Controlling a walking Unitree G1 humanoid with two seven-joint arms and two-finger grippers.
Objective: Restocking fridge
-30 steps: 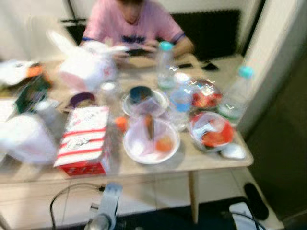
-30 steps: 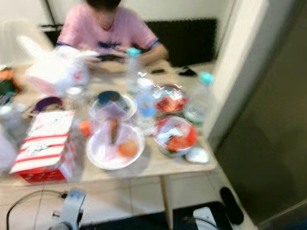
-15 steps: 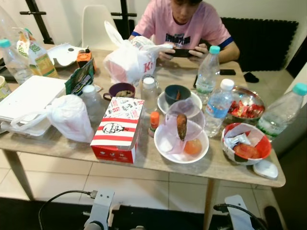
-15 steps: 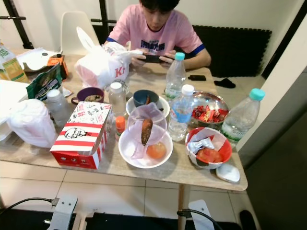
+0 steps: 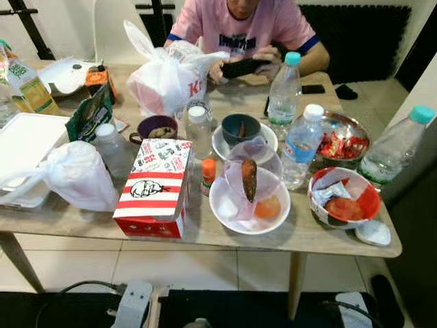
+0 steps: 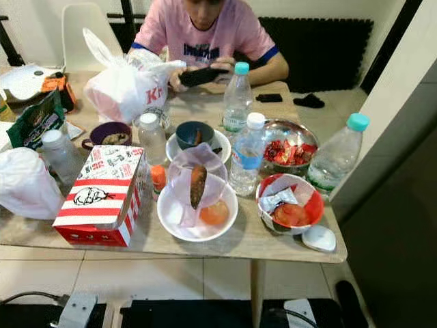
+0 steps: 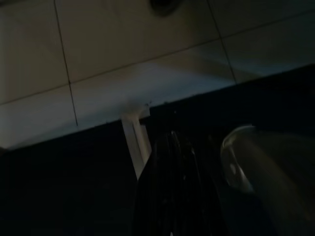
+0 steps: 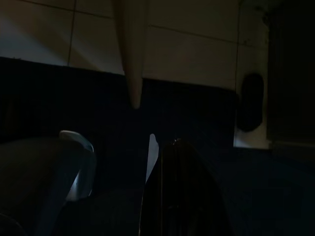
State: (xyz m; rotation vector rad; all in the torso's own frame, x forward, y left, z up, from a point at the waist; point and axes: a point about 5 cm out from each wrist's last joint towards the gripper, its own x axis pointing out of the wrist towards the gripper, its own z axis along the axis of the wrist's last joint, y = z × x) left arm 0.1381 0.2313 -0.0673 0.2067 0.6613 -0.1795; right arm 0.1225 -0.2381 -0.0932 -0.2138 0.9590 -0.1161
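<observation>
Left fingers (image 7: 172,196): dark, glossy, pointed down at a black mat and pale floor tiles (image 7: 98,59); whether they are parted cannot be told in the shade. Right fingers (image 8: 179,191): equally dark, above the same mat beside a tapered pale table leg (image 8: 132,49); their opening cannot be told either. Neither has hold of anything.

The head views show what the wrist views omit. A light wood-grain table (image 5: 89,215) carries the items:
- red-and-white striped cardboard box (image 5: 153,188), rectangular, near the front edge;
- white round bowl (image 5: 249,201) holding an orange fruit and a brown elongated item inside a clear plastic cup;
- red-rimmed bowl (image 5: 343,203) with crumpled wrappers, right of the white bowl;
- clear plastic water bottle (image 5: 301,147), white cap, blue label, between the two bowls and behind them;
- two teal-capped bottles (image 5: 285,85), (image 5: 396,147);
- metal dish of red-wrapped sweets (image 5: 338,140);
- knotted white plastic bags (image 5: 75,174), soft and wrinkled.

A person in a pink shirt (image 5: 239,20) sits at the far side, holding a phone.
</observation>
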